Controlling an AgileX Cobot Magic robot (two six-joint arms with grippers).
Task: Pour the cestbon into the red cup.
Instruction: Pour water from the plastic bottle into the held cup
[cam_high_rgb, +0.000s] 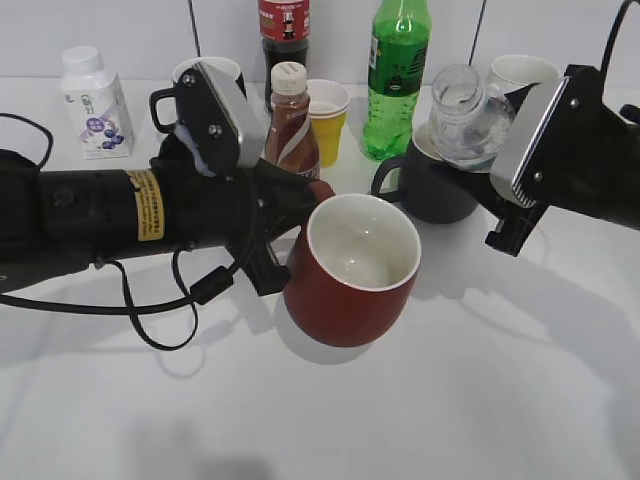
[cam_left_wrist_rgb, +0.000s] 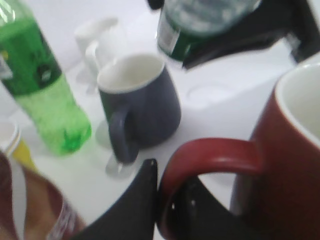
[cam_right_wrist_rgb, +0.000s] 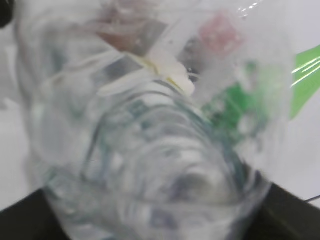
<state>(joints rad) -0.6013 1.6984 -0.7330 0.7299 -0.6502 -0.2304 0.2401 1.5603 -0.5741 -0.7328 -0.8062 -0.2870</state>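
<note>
A white plastic bottle with a blue-printed label (cam_high_rgb: 94, 103) is seen standing at the far left of the white table (cam_high_rgb: 480, 400). The left gripper (cam_left_wrist_rgb: 167, 212) is stretched in from the left, and its black jaws are pressed onto the handle of the dark red, wide-bottomed ceramic mug with a white inside (cam_high_rgb: 352, 270); in the left wrist view the handle is pinched between the two black fingers (cam_left_wrist_rgb: 132, 210). The red mug is tilted, its mouth turned up and toward the right, and it appears to be held off the table, though contact underneath cannot be told for certain. Just behind the gripper a brown drink bottle with a cream cap (cam_high_rgb: 291, 120) is set, with a yellow paper cup (cam_high_rgb: 328, 122) beside it and a dark cola bottle with a red label (cam_high_rgb: 284, 35) further back. A tall bright green plastic soda bottle (cam_high_rgb: 397, 80) is placed right of these. A dark blue-grey mug (cam_high_rgb: 435, 185) is set next, and a white mug (cam_high_rgb: 520, 72) behind it. The clear ribbed plastic water bottle with a dark green label (cam_high_rgb: 465, 115) is held above the blue-grey mug, well apart from the red mug, by the right gripper (cam_high_rgb: 500, 135), whose jaws are spread wide around its body. The bottle's open mouth is turned toward the camera in the exterior view, and the right wrist view is filled by its blurred clear body.
</note>
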